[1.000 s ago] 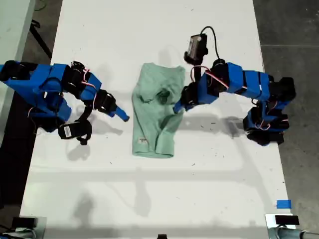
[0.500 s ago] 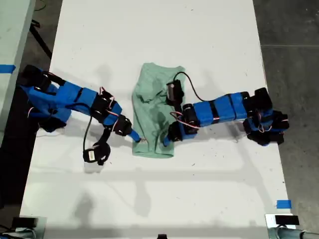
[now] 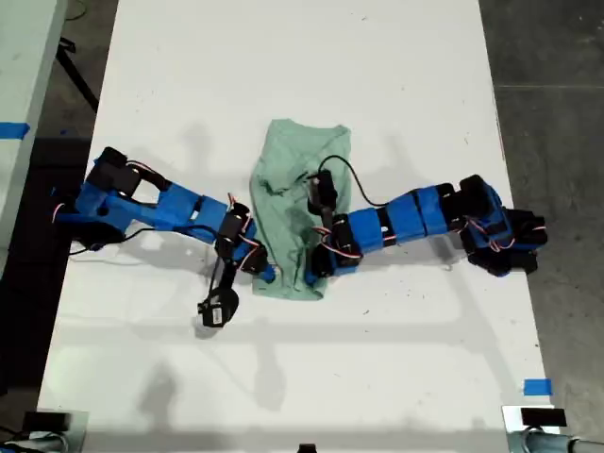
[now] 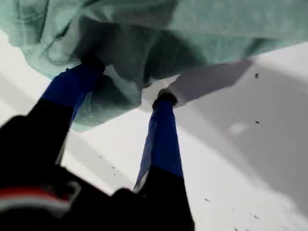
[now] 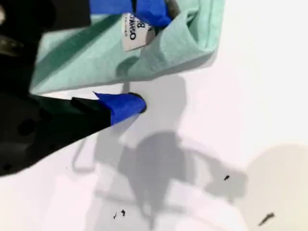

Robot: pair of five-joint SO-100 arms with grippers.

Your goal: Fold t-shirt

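Your first end effector (image 4: 128, 81) and second end effector (image 5: 144, 58) both gape open at the t-shirt (image 3: 300, 203) hem. Shut too soon and the cloth may slip out or bunch.

The t-shirt (image 3: 300, 219), pale mint-green cloth, lies crumpled and partly folded into a narrow upright strip on the white table. Its lower hem sits between my first gripper (image 4: 127, 91) and my second gripper (image 5: 139, 57), one at each bottom corner. One first-gripper finger is on top of the cloth near the hem. The small white tag (image 5: 134, 33) lies right at my second gripper's upper finger.
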